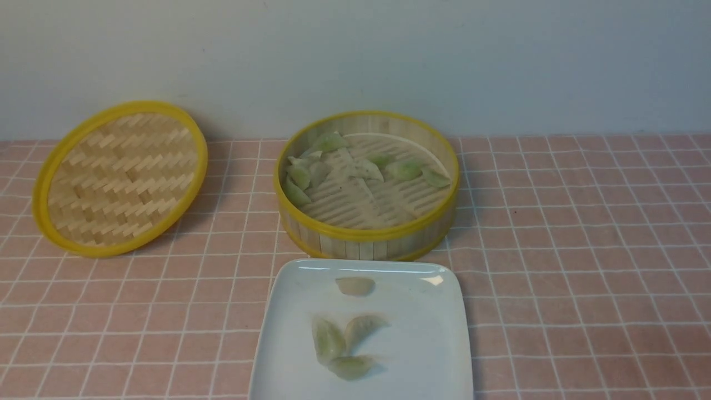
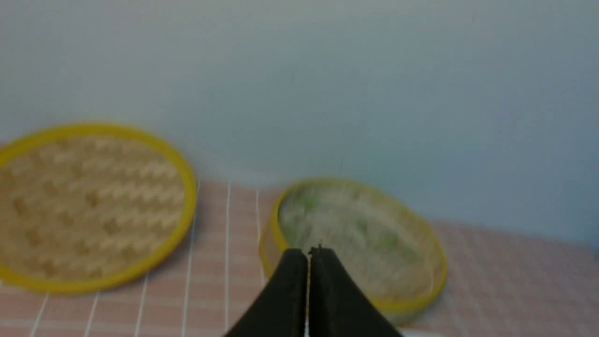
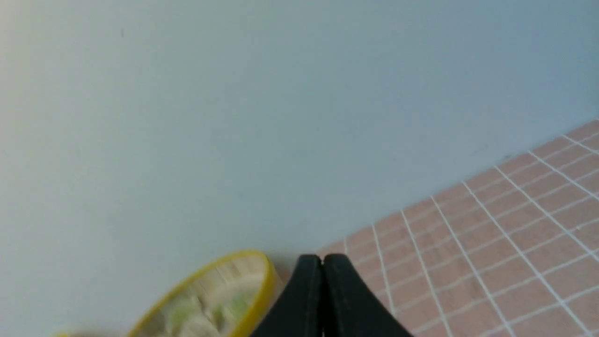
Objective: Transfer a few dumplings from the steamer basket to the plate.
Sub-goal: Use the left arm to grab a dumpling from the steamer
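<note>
Front view: four dumplings (image 1: 329, 339) on plate (image 1: 439, 355); left gripper (image 2: 308, 255) and right gripper (image 3: 322, 258) closed, empty. Any further pick probably means opening over the steamer basket (image 1: 366, 240).

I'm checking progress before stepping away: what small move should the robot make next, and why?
Probably move the left gripper to the steamer basket and open it for another dumpling: four dumplings already lie on the plate, and both the left gripper and right gripper are shut and empty, away from the steamer basket.
</note>
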Tool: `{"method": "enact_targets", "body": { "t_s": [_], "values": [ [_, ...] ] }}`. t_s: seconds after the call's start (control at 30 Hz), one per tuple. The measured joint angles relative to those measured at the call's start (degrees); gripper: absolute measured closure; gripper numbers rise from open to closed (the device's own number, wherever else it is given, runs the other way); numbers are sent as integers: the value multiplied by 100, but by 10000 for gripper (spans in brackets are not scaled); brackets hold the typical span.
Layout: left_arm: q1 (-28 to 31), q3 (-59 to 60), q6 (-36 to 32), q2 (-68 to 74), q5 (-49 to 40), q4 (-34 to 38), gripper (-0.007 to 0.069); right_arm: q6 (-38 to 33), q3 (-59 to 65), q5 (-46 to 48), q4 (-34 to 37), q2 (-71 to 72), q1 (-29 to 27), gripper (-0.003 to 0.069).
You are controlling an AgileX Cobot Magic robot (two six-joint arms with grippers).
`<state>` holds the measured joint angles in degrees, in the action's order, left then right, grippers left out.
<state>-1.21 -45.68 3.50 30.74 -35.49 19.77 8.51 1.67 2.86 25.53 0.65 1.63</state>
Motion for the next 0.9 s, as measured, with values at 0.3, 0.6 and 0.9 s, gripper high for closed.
{"method": "enact_targets", "body": {
  "t_s": [0.3,0.6,0.9],
  "values": [
    [-24,-1244,-1585,3080,-1656,50,631,266,-65,-528,712,0,14,673],
    [-1132,-2268,-2020,5374,-1496,51,631,-429,-2866,3558,-335,-1762,253,673],
    [-1865,-4420,-2074,7193,-1374,-569,594,-1069,-4445,5453,-769,-3868,253,673]
  ]
}}
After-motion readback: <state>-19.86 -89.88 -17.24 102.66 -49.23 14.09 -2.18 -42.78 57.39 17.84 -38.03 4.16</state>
